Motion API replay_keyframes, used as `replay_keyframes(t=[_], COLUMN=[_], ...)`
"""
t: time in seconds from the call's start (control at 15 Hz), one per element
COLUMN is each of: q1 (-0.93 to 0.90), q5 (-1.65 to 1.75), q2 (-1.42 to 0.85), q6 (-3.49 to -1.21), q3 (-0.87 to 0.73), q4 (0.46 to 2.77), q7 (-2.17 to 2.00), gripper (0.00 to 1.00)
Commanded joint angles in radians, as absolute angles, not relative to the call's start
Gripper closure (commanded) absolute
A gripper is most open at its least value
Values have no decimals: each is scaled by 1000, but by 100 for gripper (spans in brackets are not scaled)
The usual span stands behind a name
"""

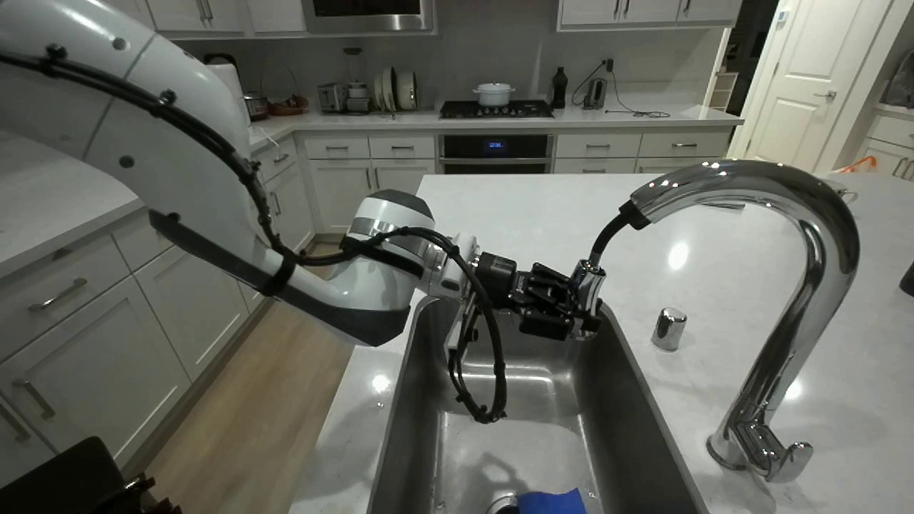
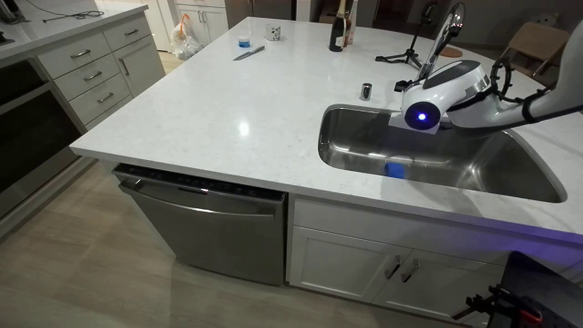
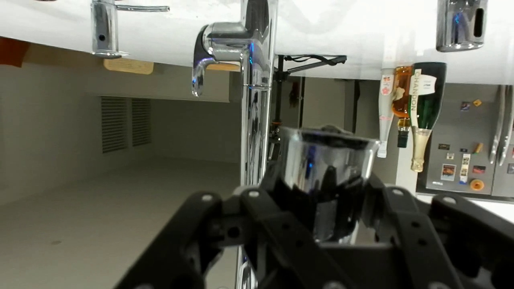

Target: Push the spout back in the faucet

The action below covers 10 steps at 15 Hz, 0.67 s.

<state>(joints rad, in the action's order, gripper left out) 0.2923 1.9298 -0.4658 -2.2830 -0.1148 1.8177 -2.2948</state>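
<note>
The chrome faucet arches over the sink from the countertop; it also shows in an exterior view and upside down in the wrist view. The shiny spout is out of the faucet's tip, joined to it by a short stretch of black hose. My gripper is shut around the spout and holds it near upright, below and to one side of the tip. In the wrist view the spout sits between both fingers of the gripper. My arm hides the spout in an exterior view.
The steel sink lies below the gripper, with a blue item at its bottom. A small chrome knob stands between sink and faucet. A black tripod, bottles and a knife are on the counter.
</note>
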Motion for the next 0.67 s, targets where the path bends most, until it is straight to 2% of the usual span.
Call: replay_keyframes(t=[0.0,0.6], q1=[289,264], q5=[1825,1588], q2=[-377,-271], q6=[-2306,-2272], q3=[-118,-131], q4=[1869,1940], q7=[-2142,-1859], gripper=[78,78])
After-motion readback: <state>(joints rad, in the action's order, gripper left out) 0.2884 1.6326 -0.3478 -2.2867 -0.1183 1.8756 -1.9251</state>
